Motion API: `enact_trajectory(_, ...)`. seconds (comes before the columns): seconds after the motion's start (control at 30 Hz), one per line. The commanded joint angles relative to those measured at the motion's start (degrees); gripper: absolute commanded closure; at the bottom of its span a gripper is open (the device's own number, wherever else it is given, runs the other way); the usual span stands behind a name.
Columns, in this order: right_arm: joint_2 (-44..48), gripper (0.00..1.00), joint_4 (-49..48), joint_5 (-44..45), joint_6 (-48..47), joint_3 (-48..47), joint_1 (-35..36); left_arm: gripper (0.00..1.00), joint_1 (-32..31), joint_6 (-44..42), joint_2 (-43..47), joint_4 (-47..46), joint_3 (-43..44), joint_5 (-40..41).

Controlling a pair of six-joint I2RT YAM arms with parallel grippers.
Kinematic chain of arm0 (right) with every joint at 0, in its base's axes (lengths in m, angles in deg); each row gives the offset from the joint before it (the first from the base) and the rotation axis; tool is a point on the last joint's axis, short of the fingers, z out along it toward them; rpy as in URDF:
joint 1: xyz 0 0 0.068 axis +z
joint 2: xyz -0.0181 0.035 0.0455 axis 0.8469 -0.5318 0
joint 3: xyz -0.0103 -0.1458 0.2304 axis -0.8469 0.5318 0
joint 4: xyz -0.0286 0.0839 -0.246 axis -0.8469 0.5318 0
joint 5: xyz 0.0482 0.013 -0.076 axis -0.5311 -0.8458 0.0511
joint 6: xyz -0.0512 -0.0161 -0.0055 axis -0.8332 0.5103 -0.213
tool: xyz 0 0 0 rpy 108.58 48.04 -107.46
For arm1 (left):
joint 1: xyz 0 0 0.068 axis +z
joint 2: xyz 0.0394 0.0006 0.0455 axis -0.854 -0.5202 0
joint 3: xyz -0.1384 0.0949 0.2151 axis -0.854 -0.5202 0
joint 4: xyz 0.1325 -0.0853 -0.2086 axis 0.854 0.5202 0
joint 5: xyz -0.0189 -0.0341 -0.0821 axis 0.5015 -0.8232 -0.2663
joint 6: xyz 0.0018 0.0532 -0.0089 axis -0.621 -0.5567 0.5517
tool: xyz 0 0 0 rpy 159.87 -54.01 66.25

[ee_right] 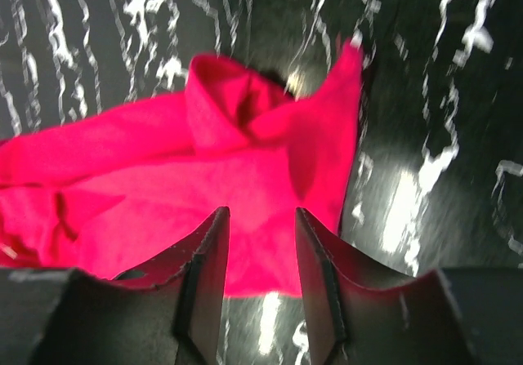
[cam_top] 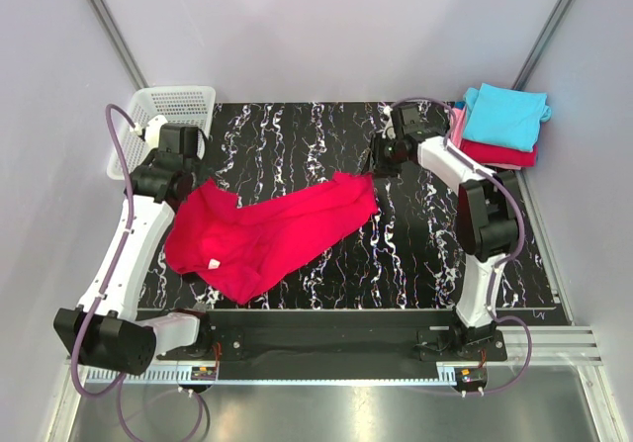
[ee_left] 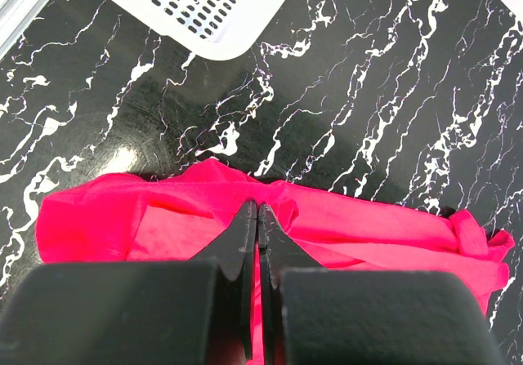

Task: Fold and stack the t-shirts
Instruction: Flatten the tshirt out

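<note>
Inspection of the shirt-folding station.

The crimson shirt (cam_top: 267, 229) is lying crumpled and unfolded across the tabletop (cam_top: 415, 254), running from the left edge toward the centre, a white tag showing near its near-left part. The left gripper (ee_left: 257, 210) is raised well above the shirt's far-left corner, jaws pressed together, with nothing between them. The right gripper (ee_right: 260, 214) is hovering over the shirt's right end with jaws parted and nothing between them.

Judgement: the step in hand is spreading the shirt flat before the first fold. To do it well, the right claw should be closing on a single layer at the rolled right-hand hem, not on a bunch. Both arms should then be drawing apart evenly until the wrinkles are going out, keeping the cloth low on the tabletop.

Count:
- One loose shirt.
- Three folded shirts stacked at the far right corner: the turquoise shirt (cam_top: 504, 116) on top, the red folded shirt (cam_top: 499, 153) beneath, the pink shirt (cam_top: 458, 121) showing only as an edge.
- One white basket (cam_top: 178, 101), at the far left corner.
</note>
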Motion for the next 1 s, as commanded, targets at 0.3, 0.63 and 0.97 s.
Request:
enact_trajectory(0.3,-7.3,0.6,-1.3,-0.3,-2.8,-6.0,0.3,1.0,0.3,-0.3,-0.4,-2.4,-0.4,0.7)
enact_trajectory(0.63,-8.3,0.62,-2.3,-3.6,-2.8,-6.4,0.3,1.0,0.3,-0.3,-0.4,-2.5,-0.5,0.8)
enact_trajectory(0.97,-8.1,0.98,-2.4,-7.4,-2.1,-6.7,0.3,1.0,0.3,-0.5,-0.1,-2.4,-0.5,1.1)
